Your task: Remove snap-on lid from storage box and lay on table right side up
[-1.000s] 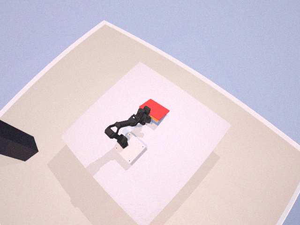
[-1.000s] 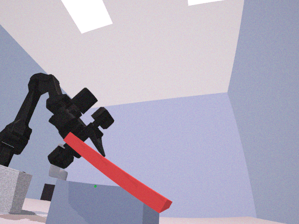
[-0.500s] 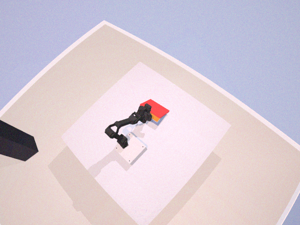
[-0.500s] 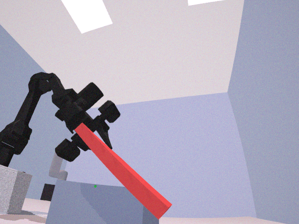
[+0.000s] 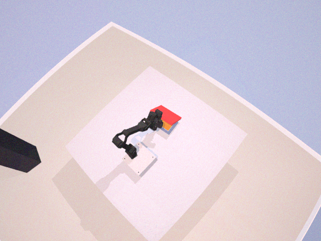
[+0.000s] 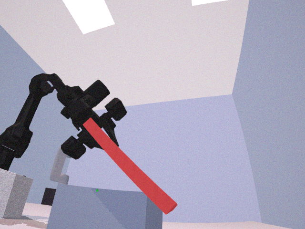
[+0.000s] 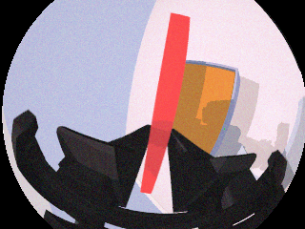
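Pinching one edge of the red lid (image 6: 127,166), the gripper (image 6: 98,133) holds it up high, and the lid slants steeply down and away from the fingers. Its far, low end hangs near the far top edge of the blue box (image 6: 103,209). From above, the box (image 5: 169,127) shows its orange inside. Whether that low end touches the box is hard to tell.

Your gripper (image 6: 98,134) clamps the red lid (image 6: 130,167), tilted steeply toward five o'clock above the box (image 6: 103,209).
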Action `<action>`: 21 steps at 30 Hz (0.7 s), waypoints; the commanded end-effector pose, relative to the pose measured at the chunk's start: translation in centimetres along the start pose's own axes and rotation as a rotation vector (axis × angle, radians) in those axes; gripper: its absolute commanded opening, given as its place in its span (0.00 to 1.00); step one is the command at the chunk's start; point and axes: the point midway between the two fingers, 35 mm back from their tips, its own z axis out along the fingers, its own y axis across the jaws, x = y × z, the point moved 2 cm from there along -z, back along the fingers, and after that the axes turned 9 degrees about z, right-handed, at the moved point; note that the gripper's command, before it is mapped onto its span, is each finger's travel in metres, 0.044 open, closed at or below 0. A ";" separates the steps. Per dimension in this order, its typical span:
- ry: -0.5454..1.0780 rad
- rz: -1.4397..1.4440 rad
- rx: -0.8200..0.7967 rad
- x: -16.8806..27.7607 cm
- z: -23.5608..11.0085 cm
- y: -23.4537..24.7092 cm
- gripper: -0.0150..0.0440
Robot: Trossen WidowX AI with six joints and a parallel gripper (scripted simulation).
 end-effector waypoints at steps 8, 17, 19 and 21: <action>0.001 0.001 -0.015 0.3 -1.1 1.7 0.25; 0.001 0.001 -0.015 0.4 -1.9 2.5 0.25; 0.001 0.001 -0.015 0.4 -2.0 2.7 0.25; 0.001 0.001 -0.015 0.5 -2.2 2.9 0.25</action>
